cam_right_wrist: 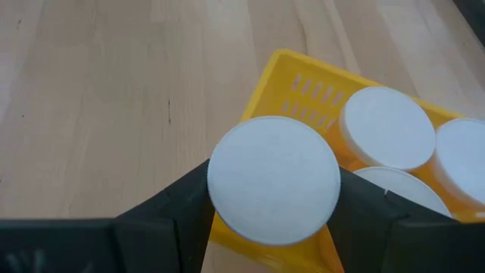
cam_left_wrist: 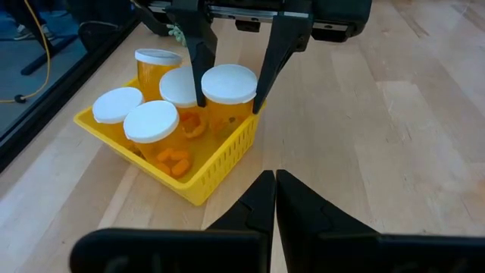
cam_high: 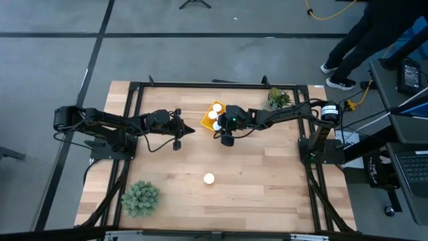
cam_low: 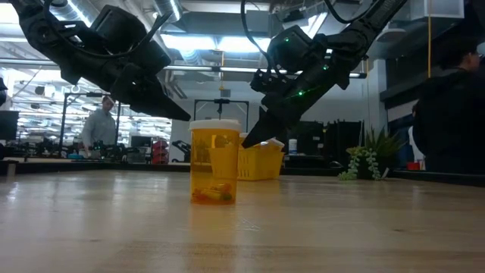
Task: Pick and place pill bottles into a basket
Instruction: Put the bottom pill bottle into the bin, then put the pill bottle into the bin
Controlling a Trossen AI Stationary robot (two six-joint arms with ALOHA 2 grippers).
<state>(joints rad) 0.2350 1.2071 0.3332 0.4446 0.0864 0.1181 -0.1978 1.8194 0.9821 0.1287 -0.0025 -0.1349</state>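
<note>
The yellow basket [cam_left_wrist: 198,178] sits at the table's far middle with several white-capped orange pill bottles [cam_left_wrist: 151,123] standing in it. My right gripper [cam_right_wrist: 273,179] is shut on one more bottle [cam_left_wrist: 228,85] at the basket's corner nearest the table's front edge. One bottle [cam_high: 209,179] stands alone on its base on the wood, nearer the front edge [cam_low: 214,161]. My left gripper [cam_left_wrist: 273,177] hovers shut and empty just left of the basket [cam_high: 212,115], pointing at it. My right gripper pinches the bottle between its two fingers [cam_left_wrist: 199,68], which run down past opposite sides of the white cap [cam_right_wrist: 273,180] onto the orange body. They come slanting down from the table's right. The bottle stays upright in the basket's corner; whether its base touches the floor is hidden.
A green plant [cam_high: 140,197] stands at the near left and another [cam_high: 279,99] at the far right, beside my right arm. A black frame [cam_high: 134,94] runs round the table. A person [cam_high: 364,37] stands beyond the far right corner.
</note>
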